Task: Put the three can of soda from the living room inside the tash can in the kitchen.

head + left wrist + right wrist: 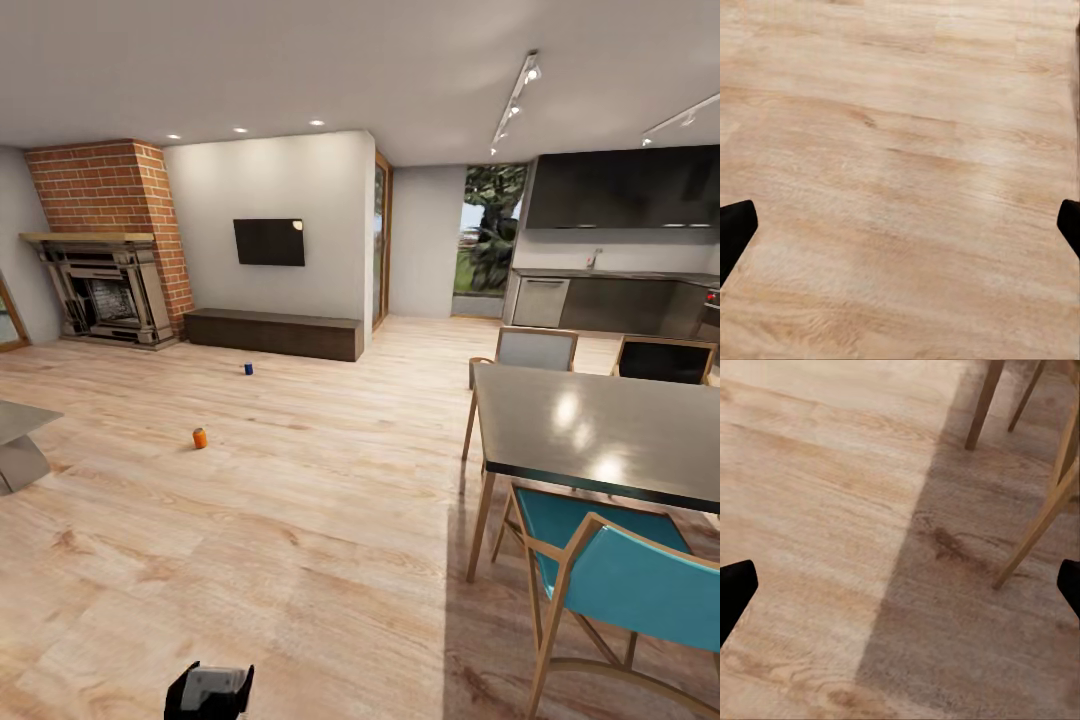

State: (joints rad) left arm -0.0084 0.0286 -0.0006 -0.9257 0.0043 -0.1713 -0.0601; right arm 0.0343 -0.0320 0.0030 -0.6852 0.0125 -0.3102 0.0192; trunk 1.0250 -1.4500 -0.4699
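Both hands, left (900,225) and right (900,585), spread wide; orange can (200,438), blue can (248,368) on floor.

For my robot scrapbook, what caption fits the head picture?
Orange soda can and blue soda can wait on the living-room floor.

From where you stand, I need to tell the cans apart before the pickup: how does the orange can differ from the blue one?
The orange can is bright orange with a grey top; the blue can is dark blue. The orange can stands nearer the robot on open floor; the blue can stands farther off, closer to the low dark bench. The orange one looks larger, being nearer. Both stand upright on the wood floor.
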